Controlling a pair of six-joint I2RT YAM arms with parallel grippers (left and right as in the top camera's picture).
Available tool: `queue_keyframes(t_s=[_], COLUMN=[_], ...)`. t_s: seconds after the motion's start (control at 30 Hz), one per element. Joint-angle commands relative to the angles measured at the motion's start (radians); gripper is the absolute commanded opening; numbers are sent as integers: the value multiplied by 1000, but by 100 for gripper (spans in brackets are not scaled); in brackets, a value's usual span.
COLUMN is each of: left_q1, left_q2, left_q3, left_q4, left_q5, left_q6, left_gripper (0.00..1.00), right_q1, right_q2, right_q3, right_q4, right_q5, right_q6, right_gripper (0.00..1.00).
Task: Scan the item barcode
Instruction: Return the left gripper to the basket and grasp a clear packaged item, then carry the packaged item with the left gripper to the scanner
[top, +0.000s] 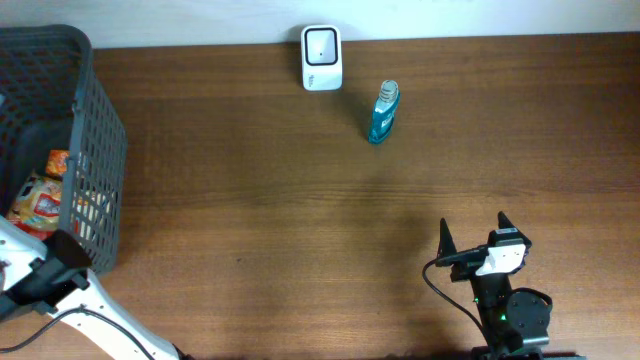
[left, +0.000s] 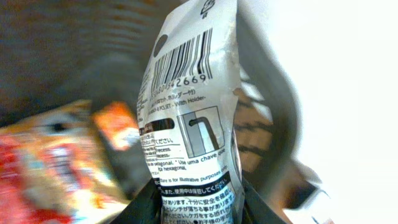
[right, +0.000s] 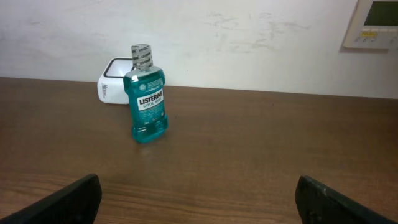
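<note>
In the left wrist view a silver packet (left: 189, 112) stands upright between my left gripper's (left: 196, 205) dark fingers, which are shut on its lower end. Its barcode (left: 181, 59) faces the camera near the top. The packet hangs over the inside of the grey basket (top: 95, 150); overhead, only the left arm (top: 45, 275) shows at the basket's near corner. The white scanner (top: 321, 58) stands at the table's far edge, also visible as a white box (right: 109, 86) in the right wrist view. My right gripper (top: 473, 238) rests low at the front right, open and empty (right: 199, 199).
A blue mouthwash bottle (top: 383, 112) stands upright just right of the scanner, partly in front of it in the right wrist view (right: 148, 99). Orange and red snack packs (top: 40, 200) lie inside the basket, blurred at the left (left: 50, 168) of the left wrist view.
</note>
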Motion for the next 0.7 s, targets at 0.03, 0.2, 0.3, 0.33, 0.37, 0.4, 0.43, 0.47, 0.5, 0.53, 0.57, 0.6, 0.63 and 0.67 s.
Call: queue_keyframes(t_s=[0.03, 0.2, 0.3, 0.33, 0.37, 0.4, 0.43, 0.47, 0.5, 0.53, 0.57, 0.6, 0.63, 0.67], left_q1=[-97, -235, -333, -369, -411, -442, -476, -518, -556, -603, -642, -689, -742, -768], left_q2=[-66, -91, -95, -95, -95, -95, -95, -95, -94, -94, -94, -94, -92, -90], left_q3=[18, 18, 18, 18, 18, 18, 17, 17, 14, 8, 0, -14, -37, -49], left_q4=[10, 10, 12, 12, 11, 9, 7, 6, 4, -1, -6, -10, -10, -10], left_q5=[264, 280, 280, 280, 280, 278, 272, 268, 251, 204, 146, 68, -9, -37], left_q6=[28, 29, 34, 50, 72, 85, 99, 128, 146, 155, 156, 156, 156, 156], left_gripper=[0, 0, 0, 0, 0, 0, 0, 0, 0, 1, 1, 1, 2, 2], right_q1=[-7, -7, -7, -7, -7, -7, -7, -7, -7, -7, -7, -7, -7, -7], right_q2=[-6, -6, -6, -6, -6, -6, -6, -6, -6, -6, -6, -6, -6, -6], right_q3=[-7, -7, -7, -7, -7, -7, -7, -7, -7, -7, -7, -7, -7, -7], right_q4=[-4, -4, -4, -4, -4, -4, -4, -4, -4, -4, -4, -4, -4, -4], right_q5=[5, 5, 5, 5, 5, 5, 5, 5, 5, 5, 5, 5, 5, 5], right_q6=[-3, -2, -3, -3, -3, -3, -3, -3, -3, -2, -3, -3, -2, -3], right_gripper=[98, 98, 98, 98, 98, 98, 98, 98, 98, 98, 98, 98, 98, 98])
